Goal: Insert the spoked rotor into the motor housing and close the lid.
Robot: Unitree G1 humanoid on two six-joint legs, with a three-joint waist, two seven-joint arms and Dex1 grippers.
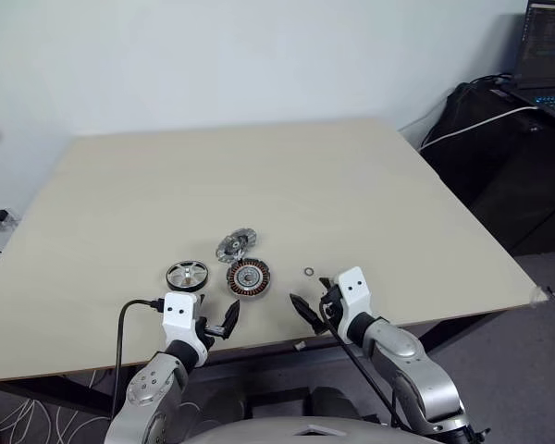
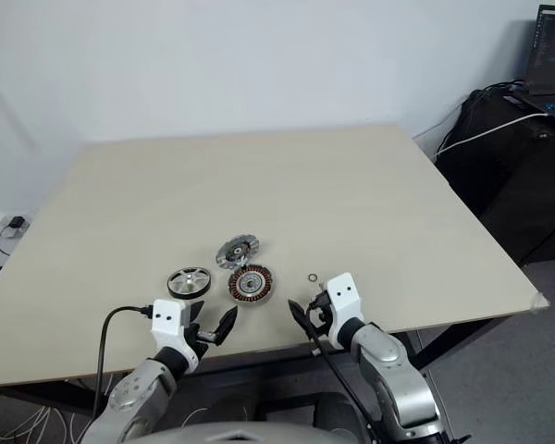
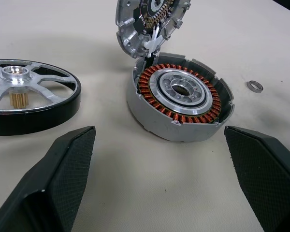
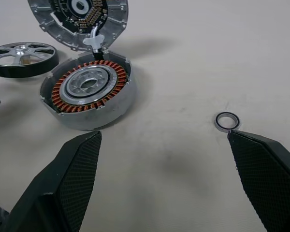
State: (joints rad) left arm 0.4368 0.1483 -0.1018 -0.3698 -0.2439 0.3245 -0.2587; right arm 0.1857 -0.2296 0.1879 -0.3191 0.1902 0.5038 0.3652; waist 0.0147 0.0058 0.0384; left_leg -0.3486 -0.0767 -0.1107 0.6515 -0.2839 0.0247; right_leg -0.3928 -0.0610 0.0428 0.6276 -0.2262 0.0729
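Observation:
The spoked rotor (image 1: 187, 275), a shiny silver wheel with a dark rim, lies flat on the table, left of the motor housing (image 1: 249, 277). The housing shows its ring of copper windings around a silver centre (image 3: 181, 96). The grey lid (image 1: 236, 246) stands tilted up and open at the housing's far edge, its inner face showing (image 4: 79, 19). My left gripper (image 1: 217, 324) hovers open near the table's front edge, just short of the rotor and housing. My right gripper (image 1: 316, 307) is open too, to the right of the housing. Both hold nothing.
A small metal ring (image 1: 308, 272) lies on the beige table (image 1: 259, 176), right of the housing and close ahead of my right gripper. A black bag (image 1: 481, 120) with a white cable and a laptop (image 1: 548, 55) sit beyond the table's right edge.

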